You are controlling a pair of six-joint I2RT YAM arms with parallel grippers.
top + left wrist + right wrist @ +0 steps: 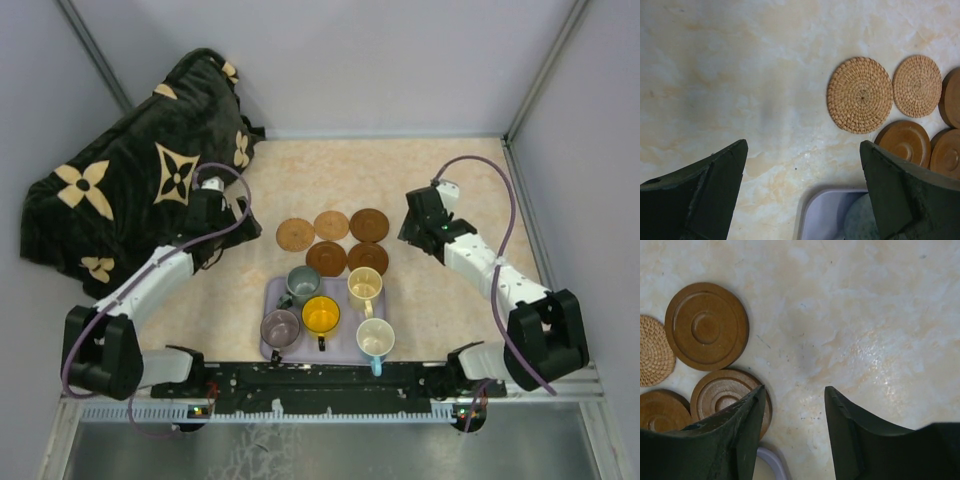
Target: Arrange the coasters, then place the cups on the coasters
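The coasters point(369, 225) lie grouped between the wide-apart left pincer point(803, 145) and the half-apart, empty right pincer point(794, 388), so the cups point(321, 315) probably come next.

Five coasters point(331, 225) clustered behind tray point(268, 312); five cups point(321, 315) in tray.

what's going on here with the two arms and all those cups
Two arms are about to sort coasters and cups, but neither holds anything. The left gripper hovers wide open over the table, left of the coasters; the right gripper hangs to their right, jaws apart and empty. The five coasters lie bunched together beyond the lavender tray, and all five cups sit in the tray, none on a coaster yet.
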